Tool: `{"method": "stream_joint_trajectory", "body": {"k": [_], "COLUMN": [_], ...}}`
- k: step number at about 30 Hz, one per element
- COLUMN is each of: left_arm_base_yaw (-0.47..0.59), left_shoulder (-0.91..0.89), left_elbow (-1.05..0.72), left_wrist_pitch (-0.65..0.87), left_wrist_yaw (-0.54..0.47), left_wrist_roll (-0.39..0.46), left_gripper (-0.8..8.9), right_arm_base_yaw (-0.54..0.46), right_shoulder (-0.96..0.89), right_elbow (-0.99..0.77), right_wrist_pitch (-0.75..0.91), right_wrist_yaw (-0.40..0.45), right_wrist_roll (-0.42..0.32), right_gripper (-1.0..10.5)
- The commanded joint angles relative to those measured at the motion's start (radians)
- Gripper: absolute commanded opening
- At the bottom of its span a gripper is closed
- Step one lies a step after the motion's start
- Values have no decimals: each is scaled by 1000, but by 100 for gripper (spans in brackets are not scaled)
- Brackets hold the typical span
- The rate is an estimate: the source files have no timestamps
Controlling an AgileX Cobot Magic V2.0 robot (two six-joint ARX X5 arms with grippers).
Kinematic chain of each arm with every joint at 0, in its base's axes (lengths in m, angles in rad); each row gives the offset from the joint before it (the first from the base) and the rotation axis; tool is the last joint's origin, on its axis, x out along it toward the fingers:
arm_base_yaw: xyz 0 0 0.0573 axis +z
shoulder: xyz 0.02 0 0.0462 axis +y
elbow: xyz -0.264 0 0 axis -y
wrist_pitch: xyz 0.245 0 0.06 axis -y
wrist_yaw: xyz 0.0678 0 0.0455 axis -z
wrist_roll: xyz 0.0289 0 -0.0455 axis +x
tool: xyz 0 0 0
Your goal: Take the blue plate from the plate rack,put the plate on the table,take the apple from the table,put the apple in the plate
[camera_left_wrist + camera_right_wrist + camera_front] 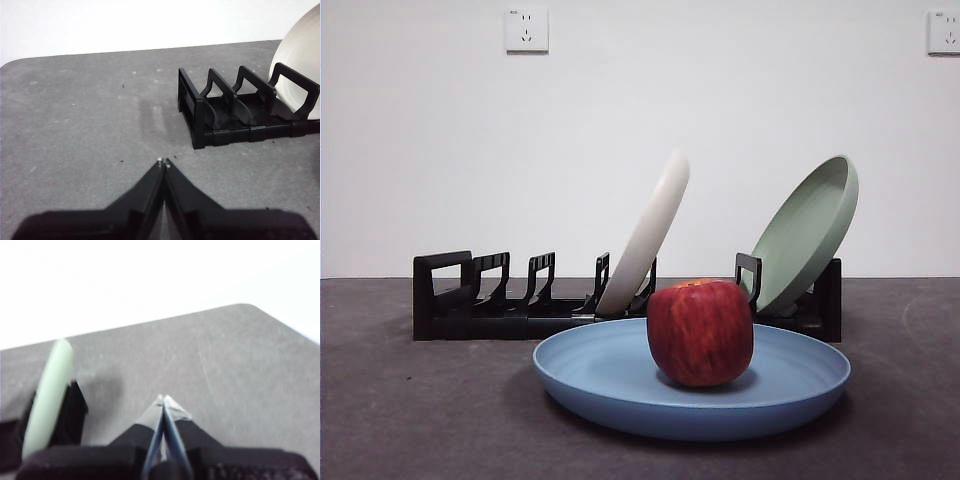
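Observation:
The blue plate [620, 375] lies flat on the dark grey table [400, 400], in front of the black plate rack [500, 300]. The red apple [700, 332] stands upright in the plate, near its middle. Neither gripper shows in the front view. My left gripper [164, 162] is shut and empty above bare table, near the rack's handle end [192, 112]. My right gripper [163, 400] is shut and empty above the table, beside the rack's other end [72, 410].
A cream-white plate [650, 235] leans in the rack's middle, and also shows in the left wrist view [300, 55]. A pale green plate [805, 235] leans at the rack's right end, seen edge-on in the right wrist view [47, 395]. A white wall stands behind.

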Motion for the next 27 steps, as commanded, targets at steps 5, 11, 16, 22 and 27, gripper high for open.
{"method": "stream_joint_trajectory", "body": {"k": [5,11,16,22,27], "left_arm_base_yaw": [3,3,3,3,3], "left_shoulder": [-3,-3,-3,-3,-3], "left_elbow": [-13,-13,-14,-14,-13], "left_wrist_pitch": [3,3,3,4,4], "left_wrist_yaw": [-1,-1,-1,-2,-2], "left_wrist_roll": [5,5,5,5,5], "left_gripper": [-3,-3,-3,-3,-3], "right_arm_base_yaw": [-3,-3,-2,16,65], "right_shoulder": [-94,-154,-184,-184,-184], "right_elbow": [-240,-330,-369,-379,-380], "right_wrist_pitch": [122,161,159,162,162], "right_wrist_yaw": [-163,-246,-246,-245,-245], "right_wrist_roll": [-23,-23,-22,-28,-33], "right_gripper": [1,1,1,1,1]}}
